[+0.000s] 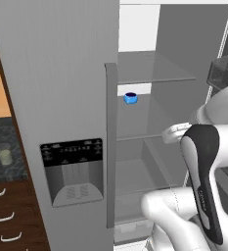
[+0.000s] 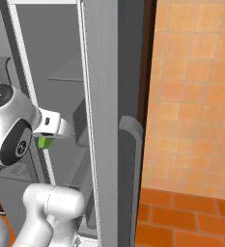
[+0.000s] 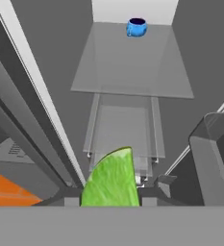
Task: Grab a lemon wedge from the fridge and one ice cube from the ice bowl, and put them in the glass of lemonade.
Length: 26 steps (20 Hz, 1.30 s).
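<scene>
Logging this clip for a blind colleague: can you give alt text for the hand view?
A green lemon wedge sits pinched in the gripper at the bottom, in front of the open fridge. Beyond it, glass shelves recede, with a small blue cup at the far end.

A small blue cup [image 1: 130, 98] sits far back on a glass shelf [image 1: 154, 71]. Left of that shelf stand dark wooden drawers [image 1: 10, 215] with pale curved handles, and beyond it to the right rises an orange tiled wall [image 2: 196, 96] (brick-red floor below).
</scene>
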Available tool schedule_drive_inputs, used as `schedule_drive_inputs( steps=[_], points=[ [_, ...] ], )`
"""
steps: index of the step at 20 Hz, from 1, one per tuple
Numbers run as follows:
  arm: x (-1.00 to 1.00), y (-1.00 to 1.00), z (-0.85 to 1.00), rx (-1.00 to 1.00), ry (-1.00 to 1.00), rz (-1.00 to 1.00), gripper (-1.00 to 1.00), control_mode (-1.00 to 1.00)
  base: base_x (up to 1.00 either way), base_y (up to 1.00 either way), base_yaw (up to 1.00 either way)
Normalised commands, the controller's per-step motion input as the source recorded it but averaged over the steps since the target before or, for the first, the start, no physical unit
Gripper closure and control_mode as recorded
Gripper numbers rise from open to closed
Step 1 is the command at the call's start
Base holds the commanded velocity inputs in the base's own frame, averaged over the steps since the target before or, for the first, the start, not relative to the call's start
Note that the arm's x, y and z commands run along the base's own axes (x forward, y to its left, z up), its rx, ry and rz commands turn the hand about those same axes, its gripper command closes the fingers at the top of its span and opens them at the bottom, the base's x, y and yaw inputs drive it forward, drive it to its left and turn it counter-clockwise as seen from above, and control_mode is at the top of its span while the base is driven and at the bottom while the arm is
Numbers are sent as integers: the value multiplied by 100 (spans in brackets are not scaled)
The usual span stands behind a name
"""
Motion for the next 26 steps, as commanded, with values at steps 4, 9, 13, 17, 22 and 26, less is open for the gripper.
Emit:
schedule_drive_inputs(
  steps=[4, 9, 13, 17, 22, 26],
  points=[
    [-3, 0, 0, 0, 0, 0, 100, -100, 0, 0, 0],
    [0, 0, 0, 0, 0, 0, 100, 100, -86, 50, 12],
    [0, 0, 0, 0, 0, 0, 100, 100, -81, 100, 26],
    [0, 0, 0, 0, 0, 0, 100, 100, -20, 100, 16],
    [0, 0, 0, 0, 0, 0, 100, 100, 16, 100, -3],
    [0, 0, 0, 0, 0, 0, 100, 100, 67, 100, -21]
  ],
)
